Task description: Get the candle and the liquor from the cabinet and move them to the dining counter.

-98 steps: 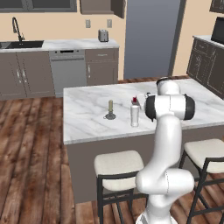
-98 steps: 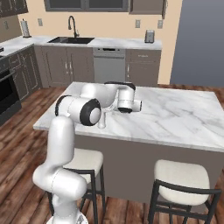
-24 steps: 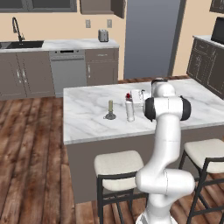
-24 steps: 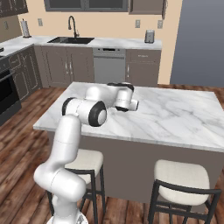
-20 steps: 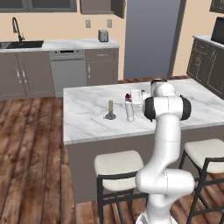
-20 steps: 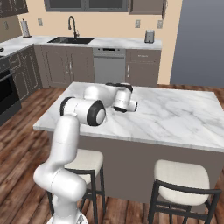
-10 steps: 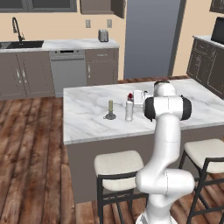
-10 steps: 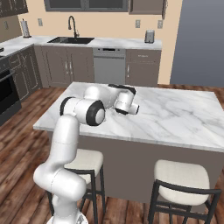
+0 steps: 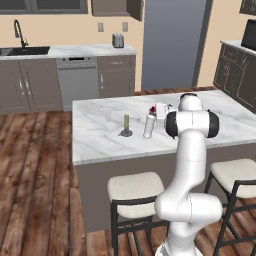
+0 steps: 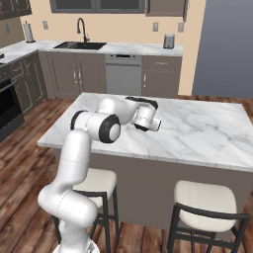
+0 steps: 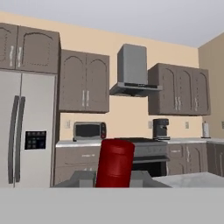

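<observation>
The liquor [image 9: 148,126], a small white bottle with a red cap [image 11: 114,162], leans to the right on the dining counter [image 9: 100,137]. My gripper [image 9: 153,110] is shut on its neck from the right. In the hand view, the cap fills the gap between my gripper's [image 11: 114,176] fingertips. The candle [image 9: 126,125], a pale stick in a dark dish holder, stands free on the marble just left of the bottle. In the right base view, my arm reaches over the dining counter [image 10: 207,133] and hides both. A brown upper cabinet [image 9: 112,6] hangs on the far wall.
Two cushioned stools [image 9: 132,187] [image 9: 237,170] stand at the island's near side. On the far wall run a counter with a toaster [image 9: 118,40], a sink [image 9: 25,50] and a dishwasher [image 9: 77,80]. A tall grey door [image 9: 172,45] is beside them.
About five seconds ago the bottle was a little further right; it now sits closer to the candle. Over the last second my hand has moved slightly right, still shut on it.
</observation>
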Available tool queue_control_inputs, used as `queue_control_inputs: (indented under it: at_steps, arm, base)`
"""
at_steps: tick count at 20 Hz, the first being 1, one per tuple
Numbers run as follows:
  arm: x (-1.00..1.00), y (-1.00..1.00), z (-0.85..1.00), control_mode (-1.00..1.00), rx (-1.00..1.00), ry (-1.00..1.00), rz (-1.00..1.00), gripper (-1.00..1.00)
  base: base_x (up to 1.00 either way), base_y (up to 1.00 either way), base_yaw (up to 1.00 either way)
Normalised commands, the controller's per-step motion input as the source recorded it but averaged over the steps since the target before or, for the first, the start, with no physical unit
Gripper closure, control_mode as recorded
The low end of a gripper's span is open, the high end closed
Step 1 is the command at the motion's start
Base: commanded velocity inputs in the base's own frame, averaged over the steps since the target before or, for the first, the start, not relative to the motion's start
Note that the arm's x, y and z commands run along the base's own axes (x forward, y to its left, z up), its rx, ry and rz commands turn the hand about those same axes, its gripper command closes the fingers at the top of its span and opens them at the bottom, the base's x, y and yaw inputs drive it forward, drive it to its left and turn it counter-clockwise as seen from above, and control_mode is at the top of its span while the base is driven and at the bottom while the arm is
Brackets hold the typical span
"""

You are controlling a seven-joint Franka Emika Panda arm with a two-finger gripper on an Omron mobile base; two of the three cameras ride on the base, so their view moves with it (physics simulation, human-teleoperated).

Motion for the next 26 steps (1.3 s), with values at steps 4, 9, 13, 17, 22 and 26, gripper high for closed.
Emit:
queue_control_inputs:
  at_steps: [4, 9, 13, 17, 22, 26]
  arm:
    - [0.0, 0.11, 0.0, -1.0, -0.02, 0.0, 0.0, 1.0]
    - [0.0, 0.21, 0.0, -1.0, -0.05, 0.0, 0.0, 1.0]
    - [0.0, 0.17, 0.0, -1.0, -0.03, 0.0, 0.0, 1.0]
    - [0.0, 0.05, 0.0, -1.0, 0.0, 0.0, 0.0, 1.0]
    - [0.0, 0.0, 0.0, -1.0, 0.0, 0.0, 0.0, -1.0]
    - [0.0, 0.0, 0.0, -1.0, 0.0, 0.0, 0.0, -1.0]
  base:
    - [0.0, 0.0, 0.0]
    - [0.0, 0.0, 0.0]
    - [0.0, 0.0, 0.0]
    - [0.0, 0.0, 0.0]
    - [0.0, 0.0, 0.0]
    - [0.0, 0.0, 0.0]
